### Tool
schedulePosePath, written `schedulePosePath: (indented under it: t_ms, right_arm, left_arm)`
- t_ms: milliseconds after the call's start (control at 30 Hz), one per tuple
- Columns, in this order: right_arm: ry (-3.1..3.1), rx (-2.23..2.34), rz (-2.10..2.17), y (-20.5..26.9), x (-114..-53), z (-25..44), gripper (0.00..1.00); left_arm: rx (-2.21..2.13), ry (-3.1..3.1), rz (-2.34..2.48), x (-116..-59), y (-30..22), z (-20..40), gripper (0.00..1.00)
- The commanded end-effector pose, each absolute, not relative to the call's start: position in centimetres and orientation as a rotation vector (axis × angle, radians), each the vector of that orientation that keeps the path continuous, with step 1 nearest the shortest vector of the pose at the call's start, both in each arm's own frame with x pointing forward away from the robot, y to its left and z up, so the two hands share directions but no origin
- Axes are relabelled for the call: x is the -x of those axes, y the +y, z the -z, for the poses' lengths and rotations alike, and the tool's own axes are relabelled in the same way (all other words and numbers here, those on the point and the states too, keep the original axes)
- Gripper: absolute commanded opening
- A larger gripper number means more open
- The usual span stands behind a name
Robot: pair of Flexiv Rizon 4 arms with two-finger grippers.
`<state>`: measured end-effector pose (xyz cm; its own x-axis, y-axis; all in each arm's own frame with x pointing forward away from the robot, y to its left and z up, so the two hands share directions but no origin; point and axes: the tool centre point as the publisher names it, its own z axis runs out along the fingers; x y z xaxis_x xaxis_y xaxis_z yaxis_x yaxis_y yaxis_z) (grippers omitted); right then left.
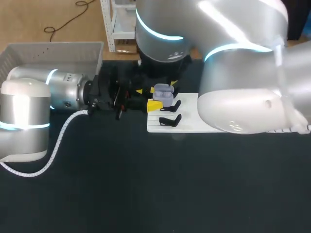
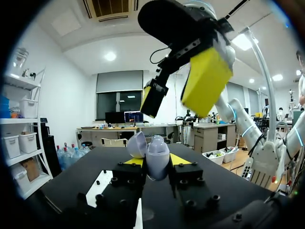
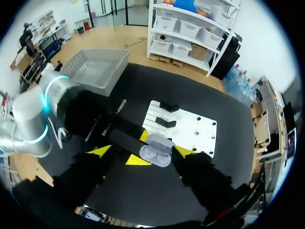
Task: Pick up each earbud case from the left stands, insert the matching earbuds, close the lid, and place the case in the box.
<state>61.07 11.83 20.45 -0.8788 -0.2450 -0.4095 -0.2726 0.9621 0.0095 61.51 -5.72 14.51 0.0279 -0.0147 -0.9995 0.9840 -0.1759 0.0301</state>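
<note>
Sitting in the left tool (image 2: 157,163), seemingly gripped, is the case (image 2: 155,151).

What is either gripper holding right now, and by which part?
The left gripper is shut on the open earbud case, pinching its lower shell from two sides. The right gripper hangs open above it, holding nothing.

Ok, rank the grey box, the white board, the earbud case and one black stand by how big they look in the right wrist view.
1-2. grey box and white board: about alike, so not ranked against each other.
3. earbud case.
4. black stand, the smallest.
</note>
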Motion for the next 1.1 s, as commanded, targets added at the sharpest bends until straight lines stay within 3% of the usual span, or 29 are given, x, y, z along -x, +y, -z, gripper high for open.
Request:
schedulePosePath:
  t_ms: [33, 500, 1100]
  right_arm:
    - [2.68, 0.279, -0.129, 9.6, -61.6, -21.3, 1.0]
    - [2.836, -0.055, -0.172, 5.6, -67.5, -19.6, 1.0]
    - [3.066, -0.014, -0.203, 5.1, -66.1, -17.3, 1.0]
  left_arm:
    - [-1.344, 1.089, 1.323, -61.6, -5.7, -14.5, 0.0]
    - [-1.344, 1.089, 1.323, -61.6, -5.7, -14.5, 0.0]
    - [-1.344, 1.089, 1.323, -61.6, -5.7, -14.5, 0.0]
